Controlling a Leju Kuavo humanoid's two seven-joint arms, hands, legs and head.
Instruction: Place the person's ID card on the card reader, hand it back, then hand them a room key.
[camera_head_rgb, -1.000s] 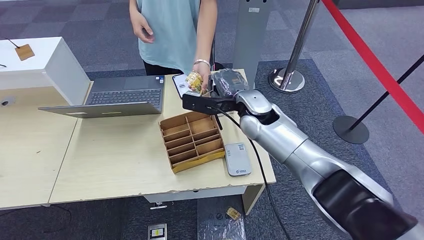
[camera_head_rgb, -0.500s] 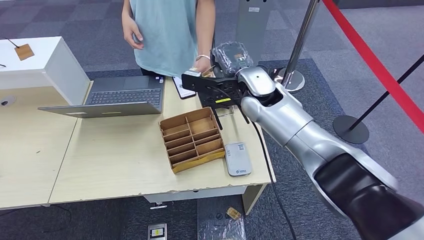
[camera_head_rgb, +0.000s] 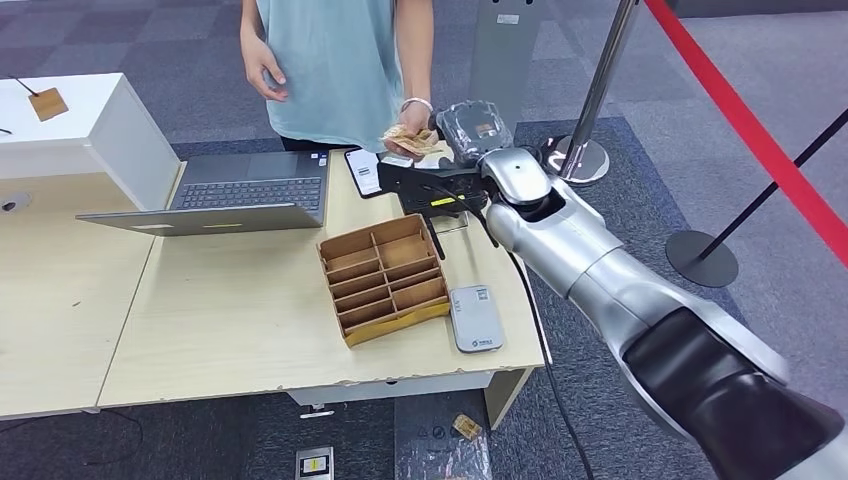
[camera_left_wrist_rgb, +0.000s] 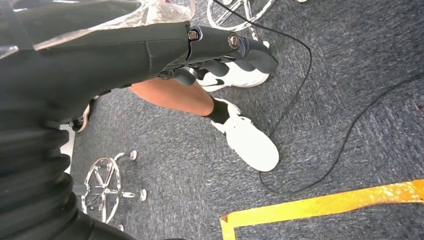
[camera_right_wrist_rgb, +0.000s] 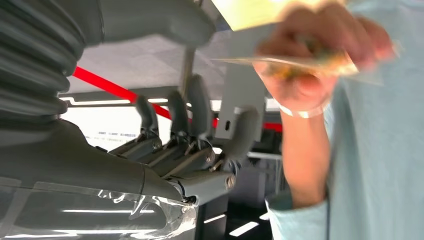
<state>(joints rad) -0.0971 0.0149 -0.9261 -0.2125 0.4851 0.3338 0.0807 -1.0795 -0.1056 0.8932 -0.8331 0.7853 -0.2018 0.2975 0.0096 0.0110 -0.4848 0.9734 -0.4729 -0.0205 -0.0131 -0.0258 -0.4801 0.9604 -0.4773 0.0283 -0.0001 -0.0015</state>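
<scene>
At the far right corner of the wooden desk (camera_head_rgb: 250, 320), the robot's right hand (camera_head_rgb: 425, 185) is stretched out toward a person in a light blue shirt (camera_head_rgb: 335, 60) who stands just beyond the far edge. In the right wrist view its fingers (camera_right_wrist_rgb: 200, 107) are spread apart and curve around nothing. The person's hand (camera_head_rgb: 415, 135) is just above and beyond the robot's hand and holds a yellowish card (camera_head_rgb: 415, 145), with fingers closed over it; the pictures are too blurred there to tell whether this is the ID card or the room key. The card does not touch the robot's fingers. A dark phone (camera_head_rgb: 362, 170) lies on the desk at the far edge, just beside the robot's hand. Nearer the middle of the right half of the desk stands a brown cardboard organizer (camera_head_rgb: 383, 278) divided into compartments, and just beside it, toward the near right corner, lies the grey card reader (camera_head_rgb: 474, 317), with nothing on it. An open laptop (camera_head_rgb: 235, 192) sits along the far edge to the left of the organizer. The left hand (camera_left_wrist_rgb: 220, 52) hangs low over grey carpet (camera_left_wrist_rgb: 350, 100), its dark fingers open with nothing in them.
</scene>
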